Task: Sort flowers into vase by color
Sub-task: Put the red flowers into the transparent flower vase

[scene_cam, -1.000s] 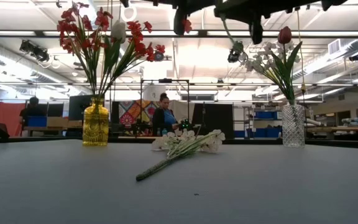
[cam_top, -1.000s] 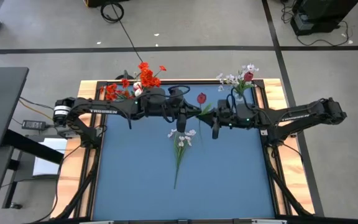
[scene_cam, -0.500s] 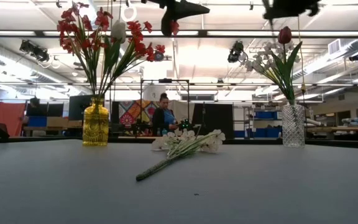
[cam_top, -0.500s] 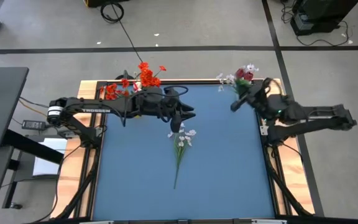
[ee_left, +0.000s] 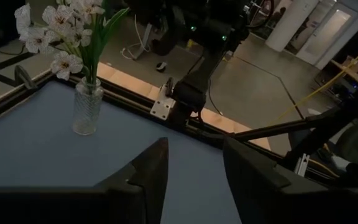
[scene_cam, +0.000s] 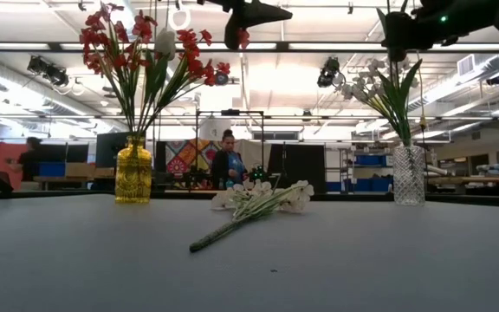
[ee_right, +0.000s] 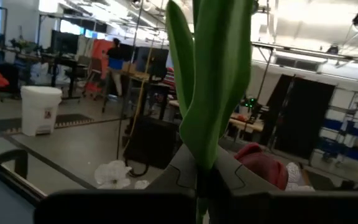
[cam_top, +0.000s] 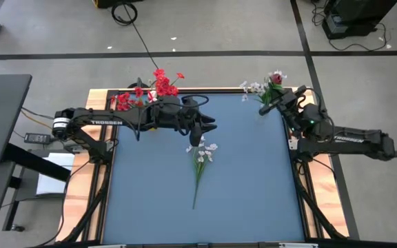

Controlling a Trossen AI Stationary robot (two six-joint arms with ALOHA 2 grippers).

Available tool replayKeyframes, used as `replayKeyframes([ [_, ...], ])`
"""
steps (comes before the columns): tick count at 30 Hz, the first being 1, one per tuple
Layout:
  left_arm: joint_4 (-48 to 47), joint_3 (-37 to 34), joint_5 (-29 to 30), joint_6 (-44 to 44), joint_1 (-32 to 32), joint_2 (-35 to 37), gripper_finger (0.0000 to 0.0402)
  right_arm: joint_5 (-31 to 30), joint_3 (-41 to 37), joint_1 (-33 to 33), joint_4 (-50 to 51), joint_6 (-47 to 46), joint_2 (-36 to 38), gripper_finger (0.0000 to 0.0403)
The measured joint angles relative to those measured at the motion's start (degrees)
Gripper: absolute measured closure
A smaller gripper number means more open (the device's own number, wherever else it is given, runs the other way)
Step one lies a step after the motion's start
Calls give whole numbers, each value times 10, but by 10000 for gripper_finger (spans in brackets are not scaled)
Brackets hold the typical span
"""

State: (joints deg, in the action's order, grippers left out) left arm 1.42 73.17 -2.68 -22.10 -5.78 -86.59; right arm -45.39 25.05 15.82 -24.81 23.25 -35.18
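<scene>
While the right pincer (cam_top: pixel 263 109) sits pressed together on a green stem (ee_right: pixel 211 81) right by the clear vase (scene_cam: pixel 409 174) at the far right corner, the white flowers (cam_top: pixel 200 164) lie on the tabletop (cam_top: pixel 247 193), stem running toward the near edge. Left pincer (cam_top: pixel 200 140) hovers above their blooms, spread, holding nothing; it's the nearer one.
</scene>
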Motion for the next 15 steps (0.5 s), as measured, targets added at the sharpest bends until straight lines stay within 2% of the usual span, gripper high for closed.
replayKeyframes([
  [12,-2,0,0,-23,0,0,241,6,0,9,-6,55,0,388],
  [15,-3,0,0,-29,0,0,241,23,0,9,-24,70,0,388],
])
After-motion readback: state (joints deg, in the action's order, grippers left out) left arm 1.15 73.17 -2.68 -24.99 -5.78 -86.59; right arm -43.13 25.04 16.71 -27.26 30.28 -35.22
